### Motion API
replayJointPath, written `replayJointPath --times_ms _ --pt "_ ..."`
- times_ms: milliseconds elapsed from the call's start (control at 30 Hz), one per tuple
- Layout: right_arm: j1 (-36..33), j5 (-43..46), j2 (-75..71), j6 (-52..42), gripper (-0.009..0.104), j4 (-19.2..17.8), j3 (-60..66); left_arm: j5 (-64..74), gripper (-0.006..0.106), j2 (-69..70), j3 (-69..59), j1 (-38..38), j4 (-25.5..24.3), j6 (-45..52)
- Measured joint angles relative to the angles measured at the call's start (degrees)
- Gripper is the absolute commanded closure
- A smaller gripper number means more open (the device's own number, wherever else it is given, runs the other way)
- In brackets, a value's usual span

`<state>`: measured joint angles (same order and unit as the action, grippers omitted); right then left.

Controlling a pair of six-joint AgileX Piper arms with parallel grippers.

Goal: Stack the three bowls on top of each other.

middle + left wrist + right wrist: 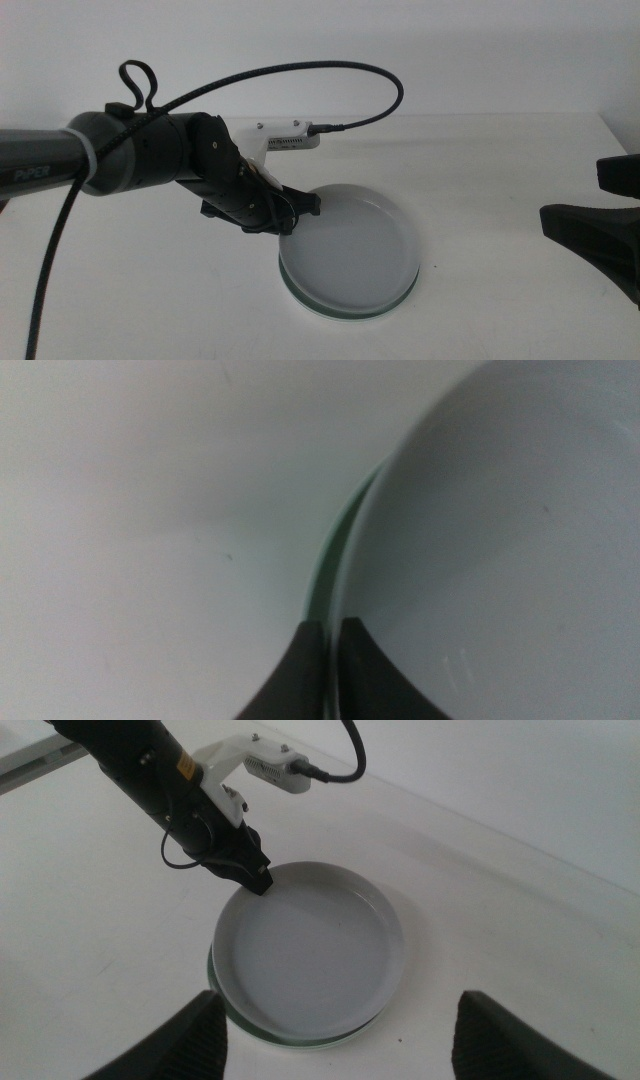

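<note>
The left gripper (305, 205) comes in from the left of the middle view and pinches the rim of the top bowl (350, 245). This bowl looks light blue-grey. In the left wrist view the two dark jaws sit close together with the thin rim between them, one jaw inside the bowl and one outside. That is a good way to carry a flat dish, because the rim is the only part thin enough to pinch.

The top bowl sits on the stack in the lower middle of the frame. Under it a green edge peeks out. That is the mint green bowl (340, 309). The top bowl sits a bit toward the upper right, so the green rim shows at the lower left. I cannot see a white bowl; it may be hidden under the others.

The table (500, 160) is white.

The right gripper (335, 1040) waits at the right edge of the middle view, well apart from the stack. Its jaws stand wide and hold nothing.

I think the stack is almost done, and the left gripper only needs to let go.
</note>
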<state>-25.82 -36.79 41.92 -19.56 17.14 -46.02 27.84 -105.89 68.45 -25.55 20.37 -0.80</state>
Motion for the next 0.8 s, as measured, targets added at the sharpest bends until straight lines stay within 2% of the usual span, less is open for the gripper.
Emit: replayJointPath --times_ms 67,200,300,367,600,800 --pt "0.0 0.0 0.0 0.0 0.038 0.0 0.0 -0.07 0.068 -0.16 0.0 0.0 -0.19 0.24" --pt "0.0 0.0 0.0 0.0 0.038 0.05 0.0 -0.01 0.023 0.09 0.07 0.11 -1.12 0.8" --pt "0.0 0.0 0.0 0.0 0.038 0.05 0.0 0.89 0.002 1.44 0.26 1.3 -2.71 0.8" --pt "0.0 0.0 0.0 0.0 0.038 0.05 0.0 2.54 -0.002 3.57 0.89 2.67 -3.95 0.8" --pt "0.0 0.0 0.0 0.0 0.038 0.05 0.0 8.9 -0.002 14.31 2.97 9.06 -8.92 0.8" --pt "0.0 0.0 0.0 0.0 0.038 0.05 0.0 10.78 -0.002 21.19 2.97 11.68 -12.39 1.11"
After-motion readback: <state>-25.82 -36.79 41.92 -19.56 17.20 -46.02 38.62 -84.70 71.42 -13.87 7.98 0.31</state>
